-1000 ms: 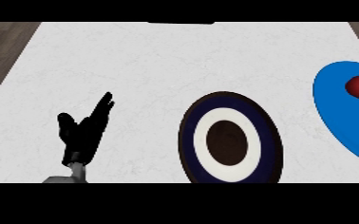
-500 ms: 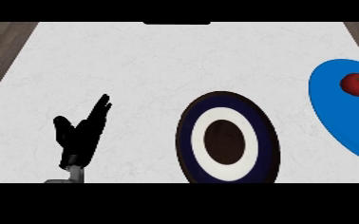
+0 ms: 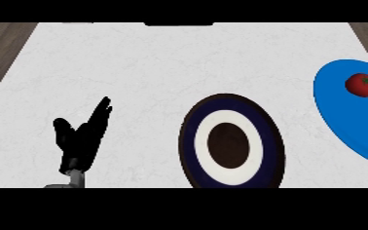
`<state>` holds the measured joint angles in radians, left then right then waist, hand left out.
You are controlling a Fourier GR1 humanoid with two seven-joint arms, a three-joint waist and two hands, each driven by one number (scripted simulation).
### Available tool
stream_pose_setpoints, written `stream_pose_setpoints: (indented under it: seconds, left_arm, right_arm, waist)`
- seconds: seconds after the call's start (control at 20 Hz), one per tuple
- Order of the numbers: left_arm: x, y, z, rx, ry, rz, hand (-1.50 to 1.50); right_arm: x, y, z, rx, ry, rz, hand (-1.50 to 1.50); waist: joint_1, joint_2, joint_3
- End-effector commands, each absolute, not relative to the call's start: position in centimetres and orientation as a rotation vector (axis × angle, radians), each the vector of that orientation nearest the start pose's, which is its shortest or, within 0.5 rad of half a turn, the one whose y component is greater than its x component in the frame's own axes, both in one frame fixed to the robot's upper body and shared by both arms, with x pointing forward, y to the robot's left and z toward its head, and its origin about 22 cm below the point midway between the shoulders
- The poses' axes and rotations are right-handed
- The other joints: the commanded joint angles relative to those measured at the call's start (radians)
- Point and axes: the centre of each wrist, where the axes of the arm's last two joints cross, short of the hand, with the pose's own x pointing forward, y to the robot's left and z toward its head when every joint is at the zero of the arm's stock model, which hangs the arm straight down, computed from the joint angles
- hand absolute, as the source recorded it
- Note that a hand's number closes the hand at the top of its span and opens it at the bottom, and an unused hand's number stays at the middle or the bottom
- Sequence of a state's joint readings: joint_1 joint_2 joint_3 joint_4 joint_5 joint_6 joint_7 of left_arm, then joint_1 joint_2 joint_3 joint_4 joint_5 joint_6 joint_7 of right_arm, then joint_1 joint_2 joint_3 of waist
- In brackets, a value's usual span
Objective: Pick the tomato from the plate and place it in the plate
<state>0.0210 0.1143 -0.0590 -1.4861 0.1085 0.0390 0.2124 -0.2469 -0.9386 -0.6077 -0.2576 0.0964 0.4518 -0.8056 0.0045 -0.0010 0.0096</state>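
looking down from the head view, the left hand (image 3: 81,139) shows at the lower left, coming up from the lower edge on a short stretch of grey forearm (image 3: 72,179). its fingers (image 3: 101,114) are straight and held up and a little to the right, with the thumb (image 3: 63,128) set apart on the left; it holds nothing and touches nothing but hangs over bare counter (image 3: 158,68). the right hand does not show in this view.

to the right of the hand, apart from it with bare white counter between, lies a ringed plate (image 3: 231,144): a dark blue outer band, a white ring inside that, and a dark brown centre. it looks taller than wide, and its lower rim reaches the bottom of the scene. nothing lies on it.

much farther right of the hand, past the ringed plate and well apart from it, a blue plate (image 3: 338,107) is cut off by the right edge. the tomato (image 3: 358,84), red with a small green spot, rests on the upper part of this blue plate, right at the picture's edge, so only part of it can be seen. it is higher in the view than the fingertips and the whole width of the counter away from the hand.

the counter top is white and faintly marbled, with a strip of brown wood floor (image 3: 13,39) at its upper left corner.
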Motion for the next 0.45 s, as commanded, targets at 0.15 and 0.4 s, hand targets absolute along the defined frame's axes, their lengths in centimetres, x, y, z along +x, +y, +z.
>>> stream_pose_setpoints:
  seconds: [0.15, 0.4]
  left_arm:
    - [23.7, 23.4, -3.7, -0.012, -1.196, 0.006, 0.0]
    - [23.3, 25.8, -2.9, 0.004, -1.2, 0.012, 0.0]
  right_arm:
    - [10.3, -60.9, 2.2, -0.487, -1.628, 0.086, -1.5]
    - [8.7, -61.6, 3.0, -0.505, -1.613, 0.109, -1.5]
  waist:
    - [-0.01, 0.005, -0.005]
    - [-0.007, 0.003, -0.006]
